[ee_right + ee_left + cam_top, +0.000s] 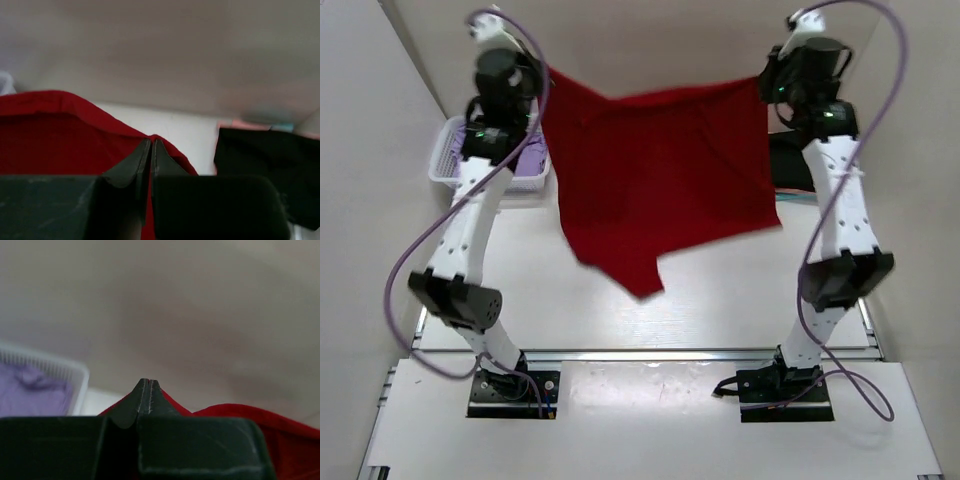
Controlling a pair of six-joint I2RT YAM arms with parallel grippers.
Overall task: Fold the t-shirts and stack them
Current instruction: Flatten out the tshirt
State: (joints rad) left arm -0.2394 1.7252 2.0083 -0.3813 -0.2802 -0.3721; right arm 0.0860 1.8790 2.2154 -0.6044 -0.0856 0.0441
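A deep red t-shirt hangs spread in the air between both arms, above the table. My left gripper is shut on its upper left corner; in the left wrist view red cloth shows behind the closed jaws. My right gripper is shut on its upper right corner, and red cloth shows there too. A lavender t-shirt lies in the basket. A black t-shirt lies folded at the right, with pink and teal edges behind it.
A white lattice basket stands at the back left beside the left arm. The black shirt lies at the back right behind the right arm. The white table lies under the hanging shirt.
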